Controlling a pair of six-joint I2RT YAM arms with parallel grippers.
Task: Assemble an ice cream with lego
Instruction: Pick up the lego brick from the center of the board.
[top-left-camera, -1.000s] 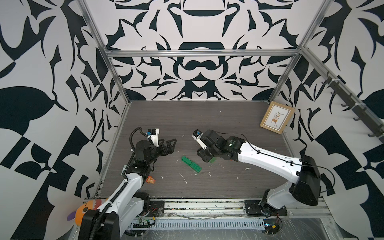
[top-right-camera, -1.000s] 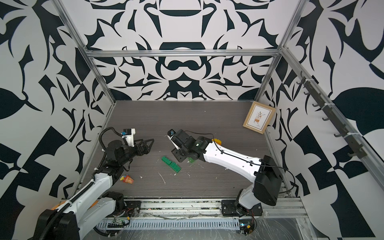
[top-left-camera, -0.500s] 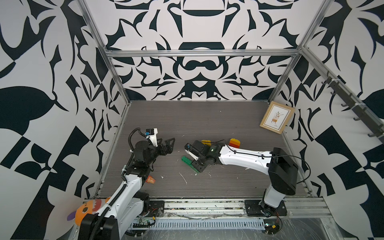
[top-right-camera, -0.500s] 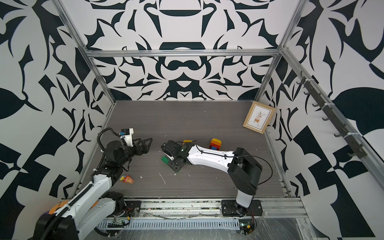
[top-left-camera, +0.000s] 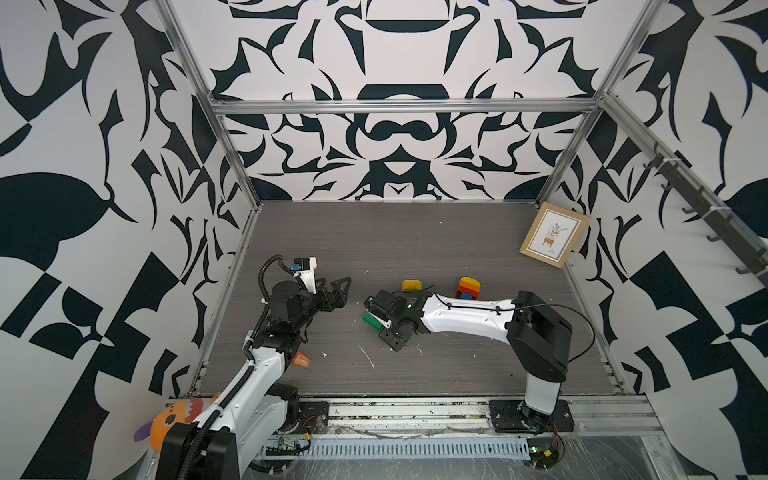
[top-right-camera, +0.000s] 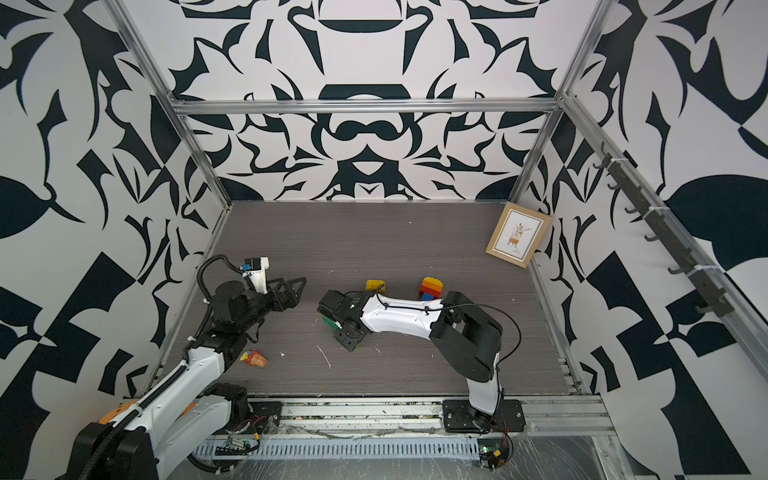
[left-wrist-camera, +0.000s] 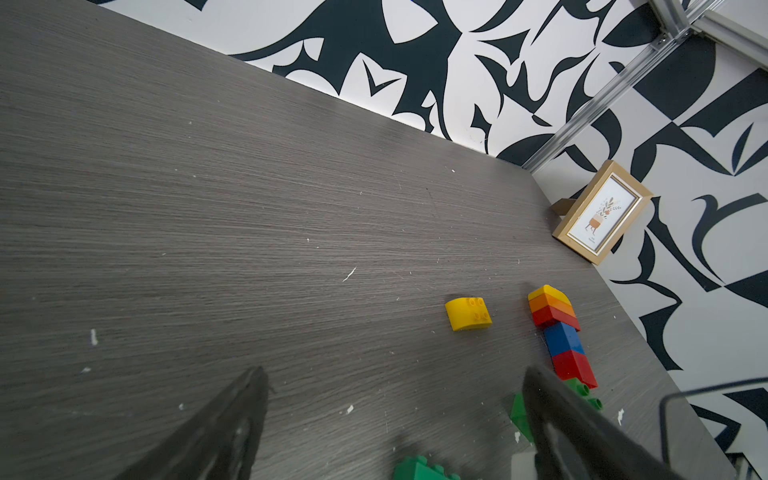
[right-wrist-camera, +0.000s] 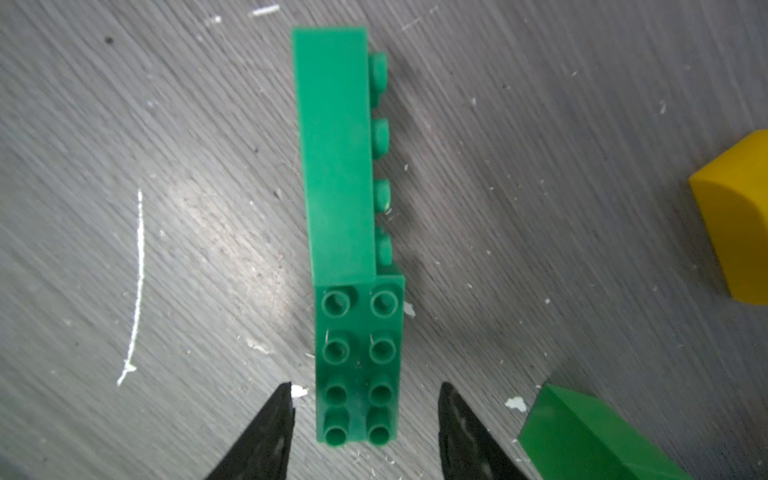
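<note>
Right wrist view: my right fingers (right-wrist-camera: 266, 436) stand parted astride the studs-up green brick (right-wrist-camera: 359, 361) on the counter (right-wrist-camera: 166, 249), touching neither side, left fingers (left-wrist-camera: 216, 432) wide and empty; closing off-centre could, I judge, skew it against the abutting side-lying green brick (right-wrist-camera: 332, 145).

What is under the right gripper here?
A green studs-up brick lies untouched between the open fingertips of the right gripper; a second green brick, on its side, abuts it. In both top views the wrist covers all but a green edge.
</note>
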